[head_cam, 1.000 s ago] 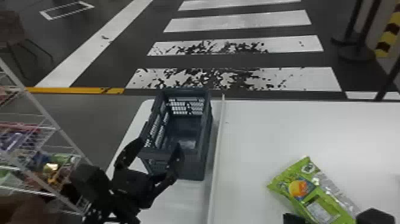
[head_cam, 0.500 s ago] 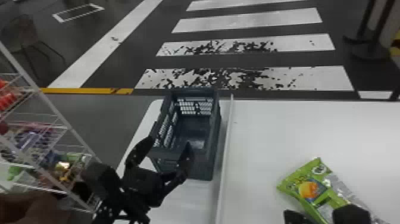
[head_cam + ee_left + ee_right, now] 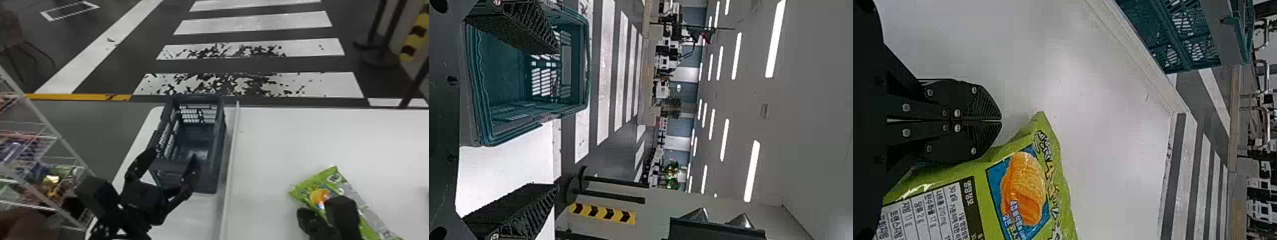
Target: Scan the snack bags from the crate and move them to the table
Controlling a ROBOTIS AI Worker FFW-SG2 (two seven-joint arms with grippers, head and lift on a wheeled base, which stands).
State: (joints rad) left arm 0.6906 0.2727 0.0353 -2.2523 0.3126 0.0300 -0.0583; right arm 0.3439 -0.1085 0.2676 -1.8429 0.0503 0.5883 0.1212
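- Head view: the bag [image 3: 311, 194] lies on the table [image 3: 319, 137], across the divider [image 3: 233, 153] from the crate [image 3: 204, 178]. The left gripper [image 3: 173, 154] is at the crate's near end, jaws wide.
- Left wrist view: nothing between those spread fingers; crate beside one.
- Right wrist view: the right gripper [image 3: 1001, 120] is closed on nothing, bag just beside it. Placing isn't done; scanning I can't confirm. Next, probably open and regrip, or back off.
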